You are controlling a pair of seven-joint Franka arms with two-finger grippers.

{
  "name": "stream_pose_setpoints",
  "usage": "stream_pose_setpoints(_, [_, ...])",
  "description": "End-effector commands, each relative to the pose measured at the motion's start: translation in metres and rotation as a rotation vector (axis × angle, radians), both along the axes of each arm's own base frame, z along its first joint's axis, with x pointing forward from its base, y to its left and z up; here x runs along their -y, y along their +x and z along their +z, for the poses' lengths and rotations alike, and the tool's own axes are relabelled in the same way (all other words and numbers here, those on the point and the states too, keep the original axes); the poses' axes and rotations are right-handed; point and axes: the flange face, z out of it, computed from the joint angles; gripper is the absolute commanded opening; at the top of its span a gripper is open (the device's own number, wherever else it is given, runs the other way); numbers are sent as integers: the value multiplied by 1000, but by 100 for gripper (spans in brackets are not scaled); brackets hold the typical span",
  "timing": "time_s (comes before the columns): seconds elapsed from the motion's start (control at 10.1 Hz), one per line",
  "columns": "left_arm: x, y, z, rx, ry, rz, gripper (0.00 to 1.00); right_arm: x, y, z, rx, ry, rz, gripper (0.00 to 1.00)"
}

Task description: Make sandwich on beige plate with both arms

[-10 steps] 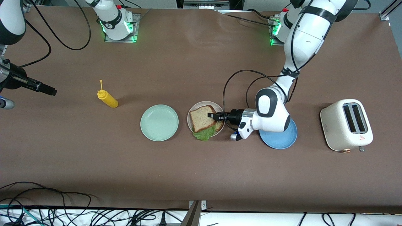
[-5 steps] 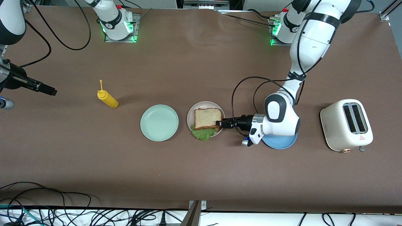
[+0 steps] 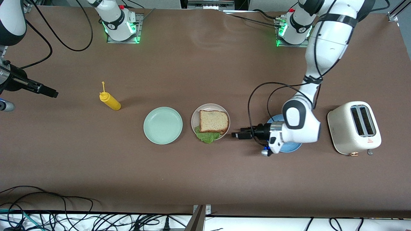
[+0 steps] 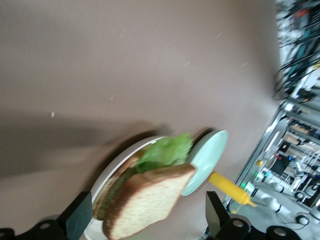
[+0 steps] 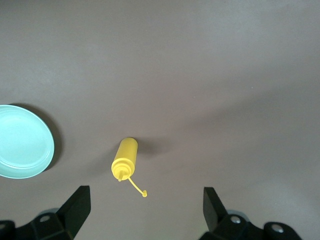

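Brown covered the whole counter, and it was the biggest thing there. Two white arms stood at its top edge. The left arm reached down low over the counter, and its wrist covered part of the blue plate. The right arm waited up at its own end of the counter.

A white toaster with two slots sat at the left arm's end, beside the blue plate. A mint green plate sat near the middle with nothing on it. Just beside it, toward the left arm's end, sat the beige plate.

On the beige plate lay the sandwich. Its top was a square brown bread slice, and a green lettuce leaf stuck out over the rim on the side nearer the front camera. In the left wrist view the sandwich showed two bread slices with the leaf between them.

The left tool was just beside the beige plate, not touching the sandwich. Its fingers were spread wide and held nothing. The right tool hung over the counter near the yellow squeeze bottle. Its fingers were spread wide too, holding nothing. The bottle was the smallest thing, and it stood apart from the mint green plate, toward the right arm's end.
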Motion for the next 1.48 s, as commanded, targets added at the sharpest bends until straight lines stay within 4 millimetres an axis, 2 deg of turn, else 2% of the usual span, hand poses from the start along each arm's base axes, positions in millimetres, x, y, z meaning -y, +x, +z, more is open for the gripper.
stream_pose_setpoints(0.0, [-61, 12, 69, 155, 187, -97, 100, -1, -6, 6, 0, 13, -2, 100])
stream_pose_setpoints(0.2, [-105, 14, 115, 233, 310, -125, 100, -1, -6, 5, -1, 12, -3, 100])
stream_pose_setpoints(0.3, [-146, 11, 148, 269, 358, -94, 100, -2, -6, 5, 0, 12, -2, 100])
stream_pose_setpoints(0.4, [-161, -1, 168, 286, 369, -73, 100, -3, -6, 5, 1, 13, 0, 100])
stream_pose_setpoints(0.49, [-165, -12, 212, 348, 417, -86, 100, -3, -6, 5, 1, 13, 0, 100])
stream_pose_setpoints(0.59, [-173, -27, 252, 416, 564, -170, 100, -2, -6, 5, 0, 13, 0, 100])
stream_pose_setpoints(0.79, [-165, -61, 322, 481, 785, -353, 100, -1, -6, 5, -1, 13, -2, 100])
stream_pose_setpoints(1.09, [-179, -118, 384, 390, 954, -480, 100, -1, -6, 5, -1, 13, -2, 100])
stream_pose_setpoints(1.29, [-193, -151, 405, 284, 958, -504, 100, -1, -6, 5, -1, 13, -2, 100])
stream_pose_setpoints(1.38, [-202, -159, 407, 241, 951, -504, 100, -1, -6, 5, -1, 13, -2, 100])
